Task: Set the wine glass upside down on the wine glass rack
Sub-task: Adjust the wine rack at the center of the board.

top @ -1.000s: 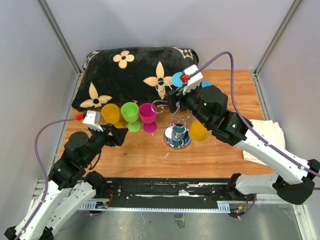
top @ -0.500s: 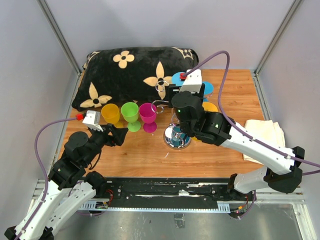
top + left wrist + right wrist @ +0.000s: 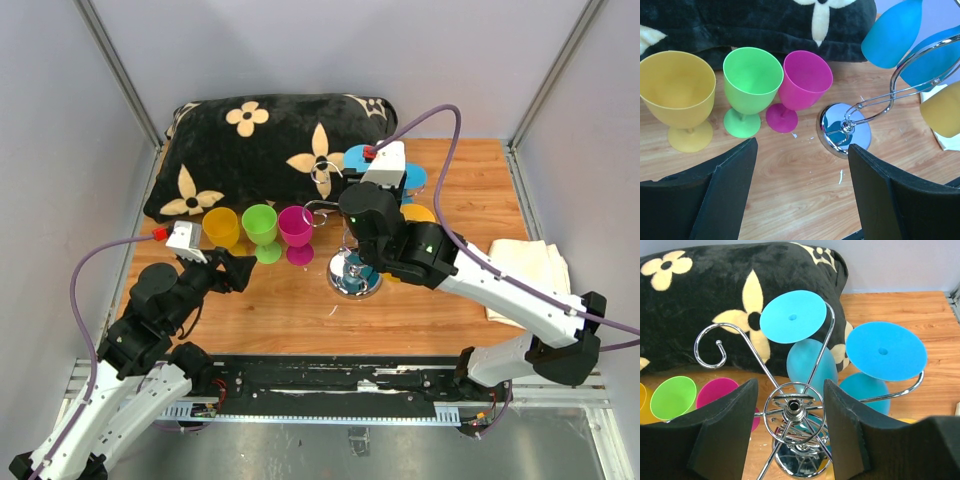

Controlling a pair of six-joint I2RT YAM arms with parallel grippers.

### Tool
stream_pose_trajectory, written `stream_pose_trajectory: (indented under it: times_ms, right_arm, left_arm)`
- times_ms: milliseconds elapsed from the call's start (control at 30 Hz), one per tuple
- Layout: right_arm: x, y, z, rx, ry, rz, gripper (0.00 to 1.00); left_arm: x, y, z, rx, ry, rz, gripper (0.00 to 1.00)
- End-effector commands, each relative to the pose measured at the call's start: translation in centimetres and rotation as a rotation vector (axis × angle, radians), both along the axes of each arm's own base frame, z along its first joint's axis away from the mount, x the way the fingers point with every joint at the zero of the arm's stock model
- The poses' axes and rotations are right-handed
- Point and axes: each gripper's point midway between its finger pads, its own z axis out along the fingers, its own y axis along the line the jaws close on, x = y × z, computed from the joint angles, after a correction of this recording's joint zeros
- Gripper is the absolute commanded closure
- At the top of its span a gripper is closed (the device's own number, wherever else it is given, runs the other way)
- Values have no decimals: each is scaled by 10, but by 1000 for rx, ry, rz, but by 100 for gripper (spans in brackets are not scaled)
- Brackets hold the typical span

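The wine glass rack (image 3: 355, 275), chrome wire on a round mirrored base, stands mid-table. Two blue wine glasses (image 3: 793, 316) (image 3: 886, 350) hang upside down on its arms, and an orange-yellow one (image 3: 418, 213) hangs at its right side. Yellow (image 3: 677, 87), green (image 3: 751, 77) and magenta (image 3: 806, 80) wine glasses stand upright left of the rack (image 3: 845, 132). My right gripper (image 3: 790, 390) hovers directly over the rack's top ring (image 3: 794, 410), jaws apart on either side of it, holding nothing. My left gripper (image 3: 802, 150) is open above bare wood, short of the upright glasses.
A black pillow (image 3: 270, 145) with cream flowers lies along the back left, just behind the upright glasses. A folded white cloth (image 3: 525, 270) sits at the table's right edge. Grey walls enclose the table on three sides.
My right arm has turned above the rack's centre, and its jaws have narrowed around the top ring. The left arm has not moved.
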Motion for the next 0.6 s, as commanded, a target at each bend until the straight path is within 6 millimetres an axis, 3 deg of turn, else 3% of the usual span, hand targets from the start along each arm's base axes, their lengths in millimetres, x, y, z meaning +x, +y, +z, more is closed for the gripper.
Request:
stream_pose_trajectory:
  times_ms: [0, 433, 567]
  right_arm:
    - [5, 5, -16, 7, 44, 7, 46]
    - [5, -5, -40, -5, 89, -13, 52]
    - [6, -8, -44, -7, 96, -15, 58]
  left_arm:
    - [3, 0, 4, -7, -24, 8, 22]
    - [2, 0, 4, -9, -25, 7, 22]
    - [2, 0, 4, -10, -25, 7, 22]
